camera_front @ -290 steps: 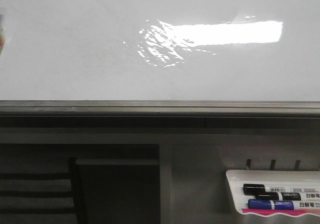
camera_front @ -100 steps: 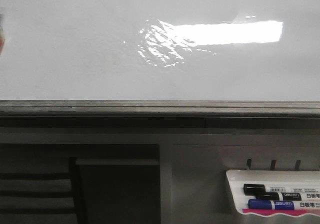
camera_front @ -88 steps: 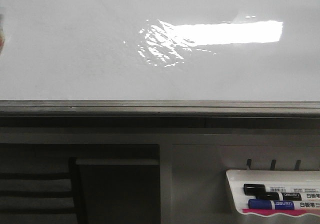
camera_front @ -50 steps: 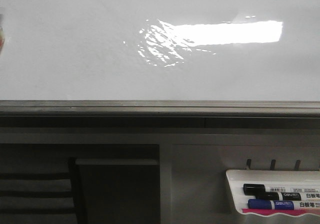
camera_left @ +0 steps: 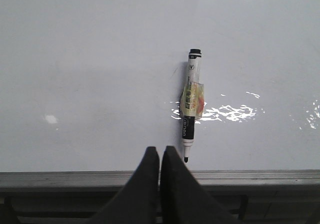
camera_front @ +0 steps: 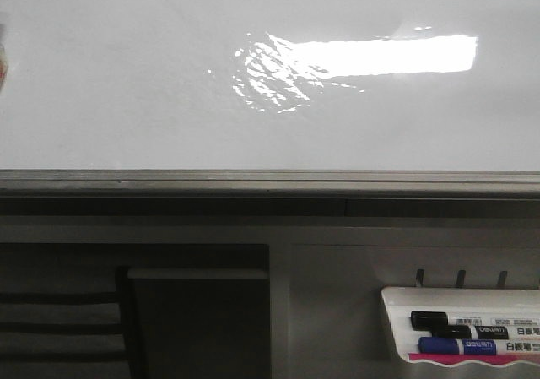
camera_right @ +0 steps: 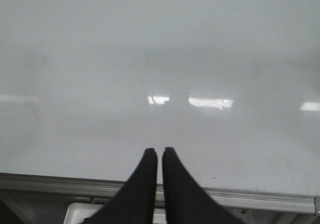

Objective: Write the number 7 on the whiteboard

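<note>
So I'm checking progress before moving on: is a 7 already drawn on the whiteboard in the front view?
No, the whiteboard shows only bare white surface and a bright light glare there, with no marker strokes.

The whiteboard [camera_front: 126,100] face is open almost everywhere; only a marker [camera_left: 190,104] lies against it, tip just above the bottom rail [camera_left: 260,176].

Left gripper [camera_left: 159,151] closed, fingertips pressed tog., nothing between. Right gripper [camera_right: 159,154] same: tips together, empty.

1 whiteboard [camera_front: 126,83], 1 marker tray [camera_front: 396,328], 4 markers: two black [camera_front: 460,320], blue [camera_front: 460,346], one on board [camera_left: 190,104].
</note>
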`<control>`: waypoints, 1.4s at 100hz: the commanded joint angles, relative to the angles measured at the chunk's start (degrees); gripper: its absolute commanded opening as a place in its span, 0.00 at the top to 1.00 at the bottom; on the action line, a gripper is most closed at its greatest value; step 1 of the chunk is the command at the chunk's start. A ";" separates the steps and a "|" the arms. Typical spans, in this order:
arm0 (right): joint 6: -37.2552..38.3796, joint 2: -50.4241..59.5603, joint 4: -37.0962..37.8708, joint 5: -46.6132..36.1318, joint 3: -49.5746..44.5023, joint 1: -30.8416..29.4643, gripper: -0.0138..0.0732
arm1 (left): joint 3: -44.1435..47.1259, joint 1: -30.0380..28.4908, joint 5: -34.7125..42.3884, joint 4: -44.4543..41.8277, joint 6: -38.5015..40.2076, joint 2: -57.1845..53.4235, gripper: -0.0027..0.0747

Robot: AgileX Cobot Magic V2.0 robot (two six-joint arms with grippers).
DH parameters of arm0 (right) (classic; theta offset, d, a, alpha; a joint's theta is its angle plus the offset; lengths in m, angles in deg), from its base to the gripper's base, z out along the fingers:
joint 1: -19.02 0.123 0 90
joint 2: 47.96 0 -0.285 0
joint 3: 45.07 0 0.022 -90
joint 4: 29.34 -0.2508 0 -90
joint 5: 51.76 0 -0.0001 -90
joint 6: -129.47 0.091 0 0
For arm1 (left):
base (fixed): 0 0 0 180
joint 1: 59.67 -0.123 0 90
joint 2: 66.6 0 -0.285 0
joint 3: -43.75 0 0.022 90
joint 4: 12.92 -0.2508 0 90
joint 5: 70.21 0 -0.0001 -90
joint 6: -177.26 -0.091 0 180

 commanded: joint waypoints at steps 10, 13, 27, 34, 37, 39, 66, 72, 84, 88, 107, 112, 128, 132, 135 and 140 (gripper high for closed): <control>-0.58 -0.54 0.07 -4.80 2.13 -0.15 0.50 | -1.77 -0.20 4.05 -1.27 -0.02 0.81 0.86; -0.58 -0.54 0.07 -4.68 2.13 -0.15 0.41 | -1.77 -0.20 4.05 -1.27 -0.02 0.81 0.79; -0.58 -0.54 0.07 -3.46 2.13 -0.15 0.15 | -1.77 -0.20 4.05 -1.27 0.08 0.81 0.41; -0.58 -0.54 0.07 -3.46 2.13 -0.15 0.11 | -1.77 -0.20 4.05 -1.01 0.23 0.81 0.23; -0.58 -0.54 0.07 -3.46 2.13 -0.15 0.11 | -1.77 -0.20 4.39 -0.86 0.23 0.81 0.18; -0.58 -0.54 0.07 -3.46 2.13 -0.15 0.11 | -1.77 -0.20 4.53 -0.58 0.23 0.81 0.15; -0.58 -0.54 0.07 -3.46 2.13 -0.15 0.12 | -1.77 -0.20 4.53 1.08 0.23 0.81 0.17; -0.58 -0.54 0.07 -3.46 2.13 -0.15 0.12 | -1.77 -0.20 4.53 1.08 0.23 0.81 0.19; -0.58 -0.54 0.07 -3.85 2.13 -0.15 0.12 | -1.77 -0.20 5.88 1.10 0.23 0.81 0.19; -0.58 -0.54 0.07 -3.85 2.13 -0.15 0.12 | -1.77 -0.20 5.87 1.22 0.23 0.81 0.19; -0.58 -0.54 0.07 -3.85 2.13 -0.15 0.12 | -1.77 -0.20 6.01 1.43 0.23 0.81 0.19; -0.58 -0.54 0.07 -3.85 2.13 -0.15 0.12 | -1.77 -0.08 6.09 1.43 0.23 0.85 0.19; -0.58 -0.54 0.07 -3.85 2.13 -0.15 0.12 | -1.77 3.41 5.93 0.95 0.12 3.32 0.20; -0.58 -0.54 0.07 -3.85 2.13 -0.15 0.12 | -1.77 4.45 5.93 0.12 0.02 4.55 0.19; -0.58 -0.54 0.07 -3.85 2.13 -0.15 0.12 | -1.77 5.46 5.93 -1.08 0.02 5.50 0.19; -0.58 -0.54 0.07 -3.85 2.13 -0.15 0.12 | -1.77 6.64 5.93 -2.75 0.02 7.33 0.20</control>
